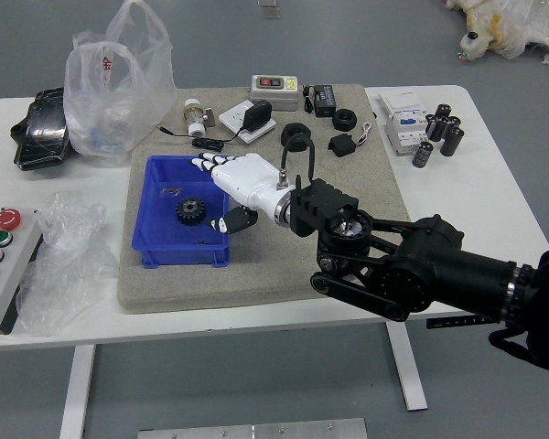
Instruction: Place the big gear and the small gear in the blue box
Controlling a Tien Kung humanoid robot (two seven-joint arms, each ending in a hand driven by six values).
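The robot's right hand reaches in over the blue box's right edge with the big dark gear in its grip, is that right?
Not quite: the grip is wrong. The head view shows the right hand with its fingers open and the big dark gear apart from them, inside the blue box. The hand does reach in over the box's right edge.

Passable: strip between blue box (183,257) and worktop (256,319)'s near edge. Blocking: right hand (247,179) over box's right wall, arm (375,262) across right edge, 1 tall plastic bag (119,91) at far edge, left.
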